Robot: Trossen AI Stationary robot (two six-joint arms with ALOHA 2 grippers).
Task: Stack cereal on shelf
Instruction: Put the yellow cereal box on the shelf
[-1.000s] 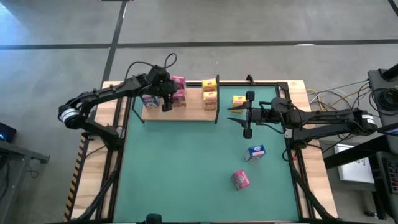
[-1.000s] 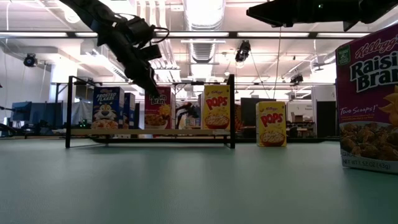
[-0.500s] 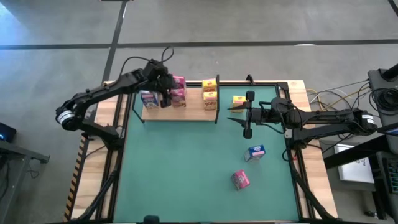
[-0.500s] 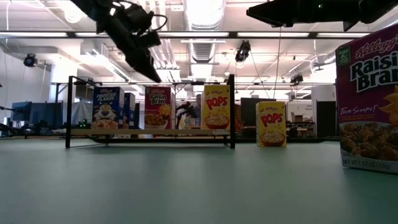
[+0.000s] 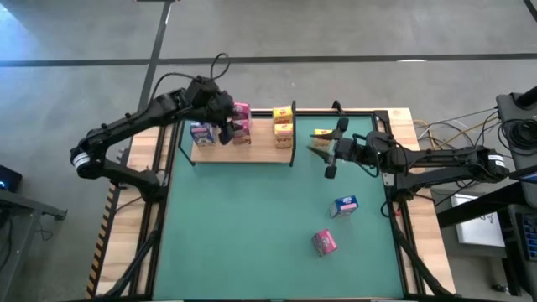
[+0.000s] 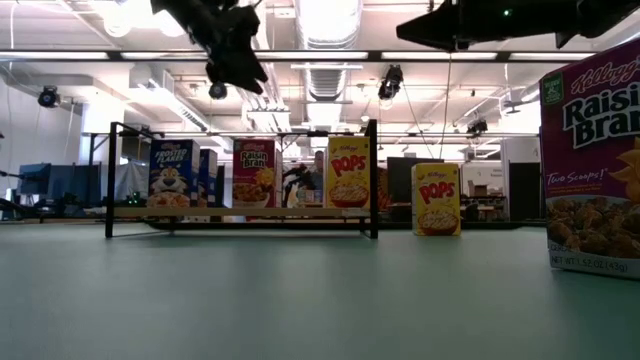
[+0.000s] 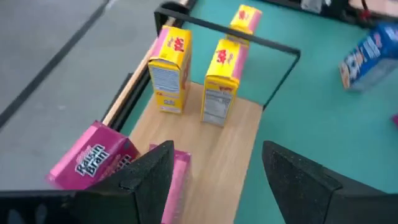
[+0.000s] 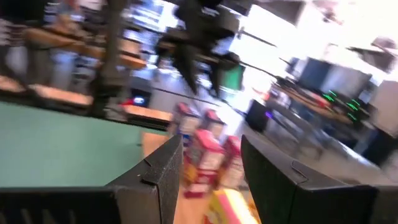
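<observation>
- Left gripper (image 5: 225, 134) raised above the shelf (image 5: 264, 144), over the pink boxes at its left part; fingers (image 7: 149, 177) spread apart, nothing between them, touching nothing.
- Right gripper (image 5: 325, 147) hovering above the green mat (image 5: 252, 226), just beside the lone yellow box (image 5: 321, 134); fingers (image 8: 158, 168) parted with a clear gap, empty-handed.
- On the shelf: two blue boxes (image 5: 200, 132) at the left end, two pink boxes (image 5: 242, 127) next to it, two yellow boxes (image 5: 284, 127) upright near the right end, one behind the other.
- Off the shelf, on the mat: the yellow box standing just right of the shelf's frame post; another blue box (image 5: 345, 205) toward the mat's right side; another pink box (image 5: 325, 242) nearer the front, apart from the blue one.
- Seen level from the table: a large-looking pink box (image 6: 594, 165) at the right edge, close to the camera.
- Beyond the table: grey concrete floor (image 5: 336, 33), bright ceiling lights (image 6: 322, 20), cables (image 5: 436, 130) off the table's right.
</observation>
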